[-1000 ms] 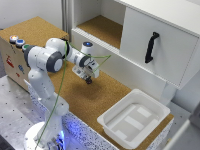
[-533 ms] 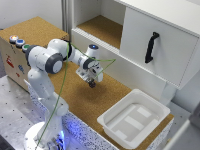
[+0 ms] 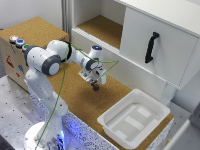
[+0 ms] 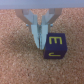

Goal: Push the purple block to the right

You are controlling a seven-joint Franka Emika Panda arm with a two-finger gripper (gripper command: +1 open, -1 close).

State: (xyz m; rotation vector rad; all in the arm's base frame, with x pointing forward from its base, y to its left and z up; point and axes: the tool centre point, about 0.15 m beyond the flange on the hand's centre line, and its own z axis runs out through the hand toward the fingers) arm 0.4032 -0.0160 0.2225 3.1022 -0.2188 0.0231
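In the exterior view the purple block (image 4: 54,47) showed by our hand; fingers narrow, beside it, shifted slightly since earlier.

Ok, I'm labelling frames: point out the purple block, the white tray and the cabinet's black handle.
purple block (image 4: 54,48), wrist view, its lettered top face.
white tray (image 3: 150,106), exterior view, its far rim.
black handle (image 3: 151,47), exterior view, mid-grip.

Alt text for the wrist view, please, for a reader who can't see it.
A small dark purple block with yellow letter markings sits on a cork surface, right beside the gripper, whose jaws point down at the cork with the block outside them, against one fingertip. Whether anything is held between the jaws cannot be told.
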